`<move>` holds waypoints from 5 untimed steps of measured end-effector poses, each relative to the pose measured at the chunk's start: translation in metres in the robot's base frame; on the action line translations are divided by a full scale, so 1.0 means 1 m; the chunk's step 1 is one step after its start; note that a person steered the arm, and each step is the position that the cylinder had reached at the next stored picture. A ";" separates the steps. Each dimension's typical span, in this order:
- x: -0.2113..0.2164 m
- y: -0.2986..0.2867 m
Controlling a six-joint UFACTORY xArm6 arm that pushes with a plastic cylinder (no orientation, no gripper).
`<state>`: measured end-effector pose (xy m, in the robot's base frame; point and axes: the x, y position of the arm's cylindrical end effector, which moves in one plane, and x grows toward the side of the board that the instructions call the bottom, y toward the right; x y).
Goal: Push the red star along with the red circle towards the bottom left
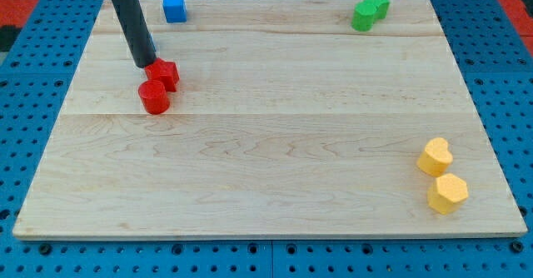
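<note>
My tip (146,64), a plain dark rod with nothing gripped, touches the red star (165,74) on its upper-left. Red circle (154,97) sits against the star's lower-left. Two reds, two greens (369,11) far right of it, two yellows (442,175) lower-right, one blue cube (173,7) above. Smooth pale wooden board (275,153).

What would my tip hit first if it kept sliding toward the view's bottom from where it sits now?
Probably the red star: my tip sits at its upper-left edge, seemingly touching. The red circle lies just beyond, against the star. Exact contact is hard to judge from this angle.
</note>
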<state>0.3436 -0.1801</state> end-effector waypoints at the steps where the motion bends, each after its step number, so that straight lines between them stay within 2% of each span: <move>1: 0.001 0.042; 3: 0.031 0.053; 5: 0.056 0.012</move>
<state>0.3998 -0.1680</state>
